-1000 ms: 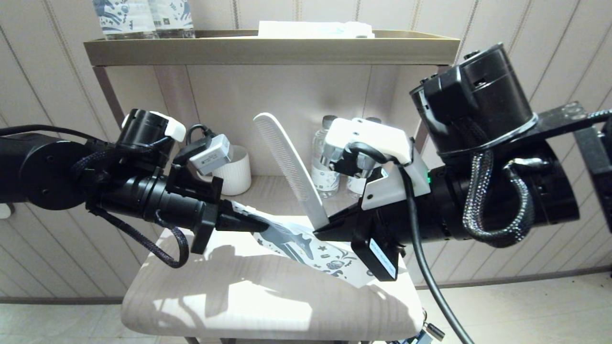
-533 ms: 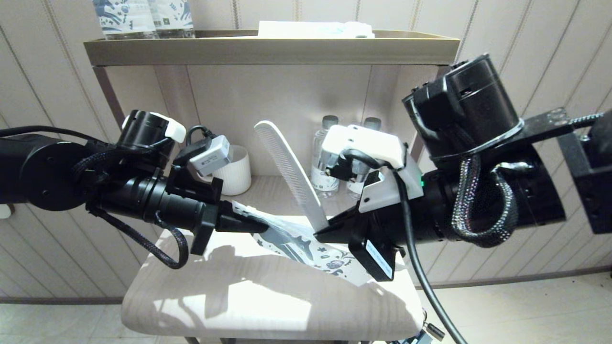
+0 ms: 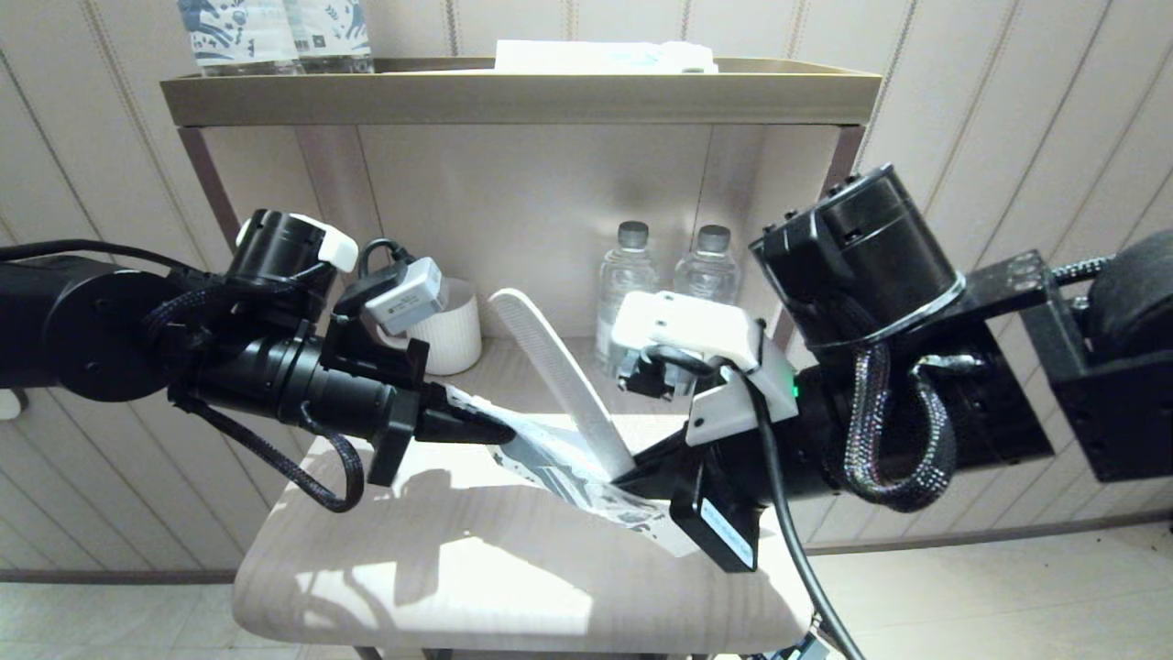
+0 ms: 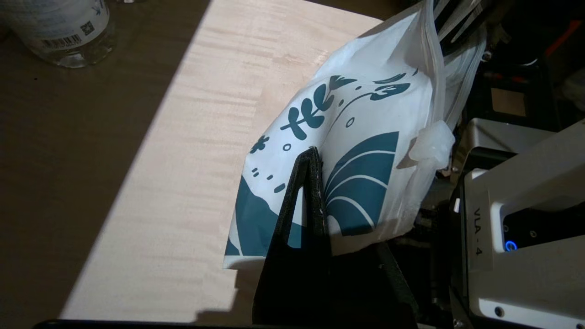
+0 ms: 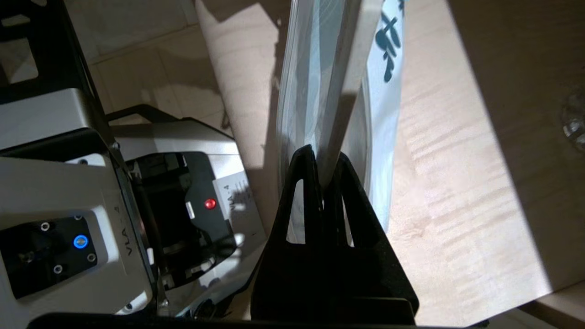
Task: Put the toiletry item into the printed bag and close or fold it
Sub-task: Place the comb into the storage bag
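The toiletry item, a long white comb [image 3: 559,367], slants up and away from my right gripper [image 3: 632,467], which is shut on its handle end. In the right wrist view the comb [image 5: 347,68] runs out from the closed jaws [image 5: 325,157] between the two walls of the printed bag [image 5: 388,114]. The bag [image 3: 559,472], whitish with dark blue print, hangs just above the tabletop between both grippers. My left gripper [image 3: 499,429] is shut on its left edge; its tips [image 4: 313,153] pinch the printed face [image 4: 365,114].
A wood-grain tabletop lies under both arms. Behind it a shelf holds two water bottles [image 3: 632,275] and a white ribbed cup [image 3: 454,335]. Printed bottles [image 3: 275,32] and a white box [image 3: 605,55] stand on top.
My right arm has dropped lower and the comb has come down with it, leaning flatter toward the bag. The bag has sagged and creased. The left arm has held still.
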Robot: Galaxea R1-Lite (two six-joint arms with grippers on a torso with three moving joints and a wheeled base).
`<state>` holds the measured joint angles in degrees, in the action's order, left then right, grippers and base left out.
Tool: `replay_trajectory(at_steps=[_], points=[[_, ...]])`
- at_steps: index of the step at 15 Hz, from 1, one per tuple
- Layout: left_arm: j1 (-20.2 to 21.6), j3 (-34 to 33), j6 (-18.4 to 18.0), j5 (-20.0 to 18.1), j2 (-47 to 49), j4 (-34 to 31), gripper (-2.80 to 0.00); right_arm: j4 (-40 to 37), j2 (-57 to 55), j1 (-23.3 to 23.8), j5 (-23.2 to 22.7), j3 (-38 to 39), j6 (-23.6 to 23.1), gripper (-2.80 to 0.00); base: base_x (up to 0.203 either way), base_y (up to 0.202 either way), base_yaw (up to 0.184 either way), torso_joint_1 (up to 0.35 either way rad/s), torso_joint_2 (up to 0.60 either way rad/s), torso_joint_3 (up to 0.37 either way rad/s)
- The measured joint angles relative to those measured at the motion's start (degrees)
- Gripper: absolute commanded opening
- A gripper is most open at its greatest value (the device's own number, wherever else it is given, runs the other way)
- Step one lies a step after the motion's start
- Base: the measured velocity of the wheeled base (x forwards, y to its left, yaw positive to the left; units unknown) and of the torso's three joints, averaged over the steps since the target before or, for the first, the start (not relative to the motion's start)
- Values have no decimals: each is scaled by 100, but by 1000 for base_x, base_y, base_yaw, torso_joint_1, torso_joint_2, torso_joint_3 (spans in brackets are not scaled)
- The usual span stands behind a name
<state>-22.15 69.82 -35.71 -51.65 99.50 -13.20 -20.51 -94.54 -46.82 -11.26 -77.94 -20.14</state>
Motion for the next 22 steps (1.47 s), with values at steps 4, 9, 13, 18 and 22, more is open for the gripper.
replay_trajectory(at_steps=[4,9,13,18,22], points=[[7,5,19,2,11,1,-280,-35,102,154,18,216,-52,-280,0,0,0,0,0,0],[16,82,32,2,59,0,-280,-73,201,223,261,481,-159,-280,0,0,0,0,0,0],[18,94,24,3,111,1,-280,-308,190,228,289,504,-223,-280,0,0,0,0,0,0],[18,132,24,2,172,1,-280,-377,190,228,418,448,-303,-280,0,0,0,0,0,0],[18,127,22,3,182,-2,-280,-313,160,221,422,426,-314,-280,0,0,0,0,0,0]])
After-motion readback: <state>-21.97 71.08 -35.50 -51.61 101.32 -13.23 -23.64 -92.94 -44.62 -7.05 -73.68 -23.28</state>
